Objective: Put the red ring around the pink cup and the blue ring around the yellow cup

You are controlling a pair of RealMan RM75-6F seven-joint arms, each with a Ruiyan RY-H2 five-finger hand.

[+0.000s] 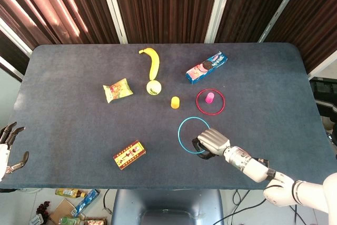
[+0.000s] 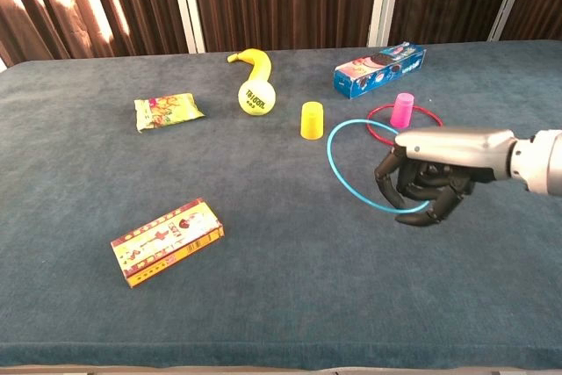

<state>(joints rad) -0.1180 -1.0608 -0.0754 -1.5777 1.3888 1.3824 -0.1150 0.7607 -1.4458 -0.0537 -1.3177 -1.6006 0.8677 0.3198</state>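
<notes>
Grasping the blue ring (image 2: 364, 164) palm-down, the right hand (image 2: 430, 177) holds it tilted above the table (image 2: 263, 305).

Red ring (image 2: 406, 126) lies flat around the upright pink cup (image 2: 402, 110); blue ring (image 2: 359, 164) is tilted, lifted near the upright yellow cup (image 2: 312, 120).

The right hand (image 2: 421, 183) has a smooth silver-grey metal back and dark, nearly black segmented fingers (image 2: 392, 183). Behind that hand, a silver wrist section leads through a dark band to a white, rounded forearm casing. The left hand (image 1: 7, 146) has a pale body and thin dark fingers.
</notes>
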